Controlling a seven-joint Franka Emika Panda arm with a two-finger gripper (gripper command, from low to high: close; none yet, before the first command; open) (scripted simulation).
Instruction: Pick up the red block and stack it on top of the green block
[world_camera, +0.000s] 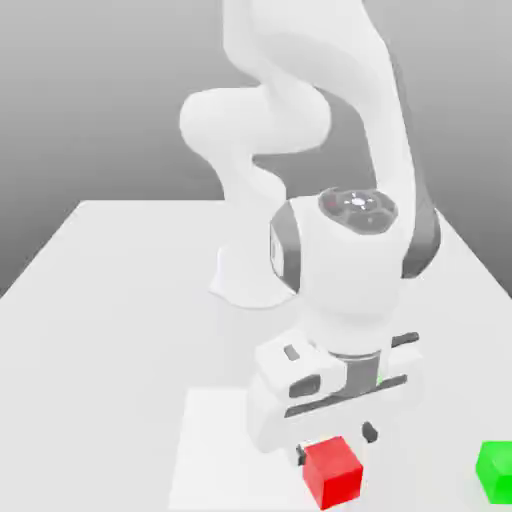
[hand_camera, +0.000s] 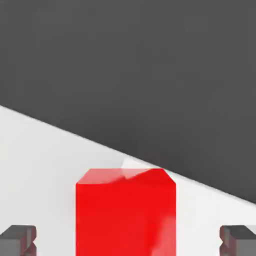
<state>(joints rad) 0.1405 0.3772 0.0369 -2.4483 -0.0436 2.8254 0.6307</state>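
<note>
The red block (world_camera: 333, 472) rests on the white table near the front of the exterior view. My gripper (world_camera: 336, 443) hangs directly over it, open, with one dark fingertip (world_camera: 369, 433) on each side of the cube's top. In the hand view the red block (hand_camera: 126, 212) sits centred in the gripper (hand_camera: 128, 240), and both fingertips (hand_camera: 19, 239) stand clear of its sides with a gap. The green block (world_camera: 495, 470) lies on the table toward the exterior view's right, about three cube widths from the red one.
The arm's white base (world_camera: 245, 280) stands on the table (world_camera: 120, 300) behind the blocks. A paler square patch (world_camera: 210, 440) marks the tabletop under the gripper. In the hand view the table's edge (hand_camera: 150, 162) runs just beyond the red block, with dark floor past it.
</note>
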